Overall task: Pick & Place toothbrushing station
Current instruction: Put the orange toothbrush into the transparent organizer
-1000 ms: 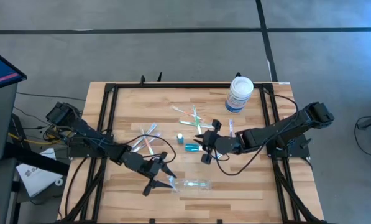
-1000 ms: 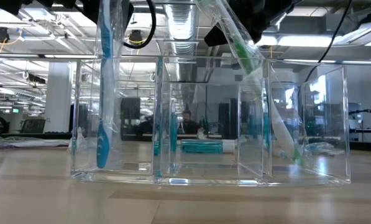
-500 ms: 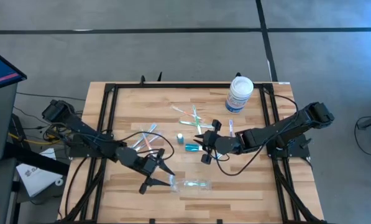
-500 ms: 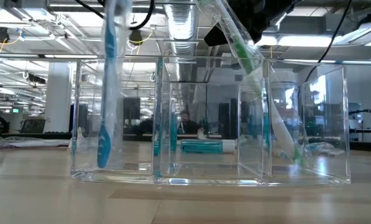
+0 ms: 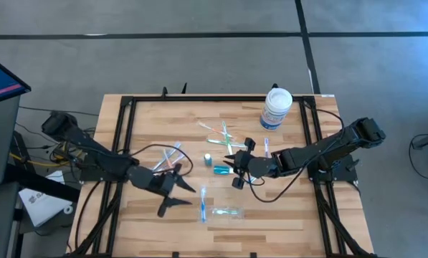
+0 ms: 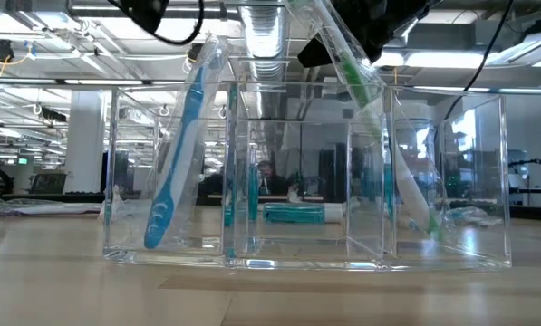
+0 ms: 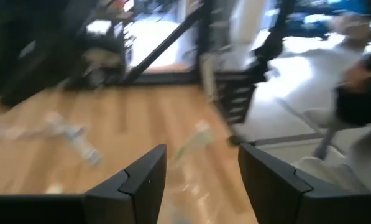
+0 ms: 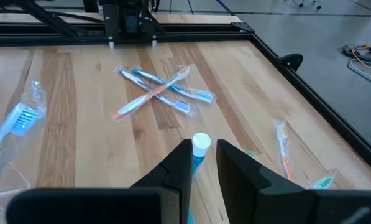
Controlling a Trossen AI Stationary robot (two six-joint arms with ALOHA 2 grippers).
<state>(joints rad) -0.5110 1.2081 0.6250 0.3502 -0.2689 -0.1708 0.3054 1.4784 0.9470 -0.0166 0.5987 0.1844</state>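
The clear plastic tray (image 5: 228, 213) stands near the table's front middle. A blue toothbrush (image 5: 203, 204) stands in its left compartment; its lower end is on the tray floor and it leans against the compartment's wall (image 6: 184, 154). A green toothbrush (image 6: 370, 118) leans in the right compartment. My left gripper (image 5: 178, 201) is open and empty, just left of the tray, and shows in the left wrist view (image 7: 201, 168). My right gripper (image 5: 232, 170) hovers at the table's middle, fingers a narrow gap apart. The teal tube (image 8: 197, 158) lies on the table and shows through that gap.
Wrapped toothbrushes lie left of centre (image 5: 169, 159), crossed green ones farther back (image 5: 224, 135), and a purple one beside the right arm (image 5: 267, 148). A white tub with a blue label (image 5: 277, 106) stands at the far right. A black frame (image 5: 124, 129) runs around the table.
My left gripper has let go of the blue toothbrush and drawn back toward the table's left edge. The brush, held upright in the tray's left compartment before, has tipped over and now leans against the compartment's wall with its lower end still on the floor.
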